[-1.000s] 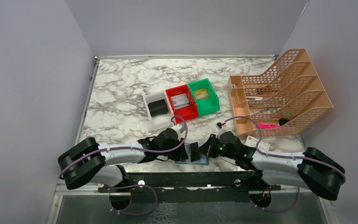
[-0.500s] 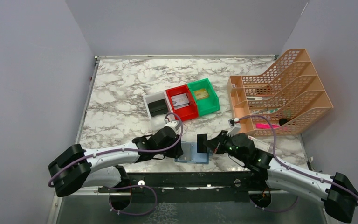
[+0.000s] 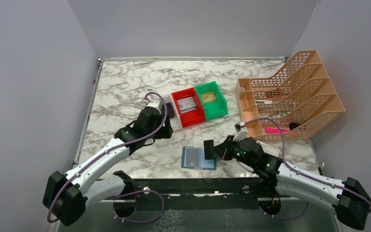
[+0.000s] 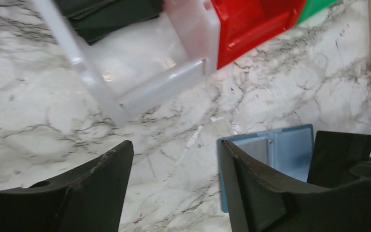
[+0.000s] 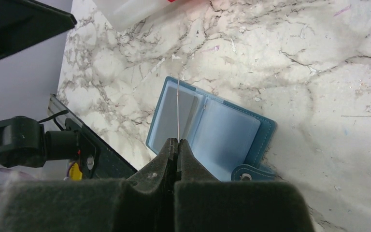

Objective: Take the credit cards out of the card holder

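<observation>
Where the desk (image 3: 125, 92) meets its near edge, card holder (image 3: 198, 158) lies flat, opened, pockets up. Right gripper (image 5: 176, 141) above it, fingers pressed together on a dark credit card (image 3: 208, 149) held on edge. Left gripper (image 4: 174, 183), fingers apart, hovers beside white bin (image 4: 145, 63).

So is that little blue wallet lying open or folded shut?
Open. The card holder lies spread flat on the table, both light blue pocket panels facing up, its snap tab sticking out to one side.
</observation>
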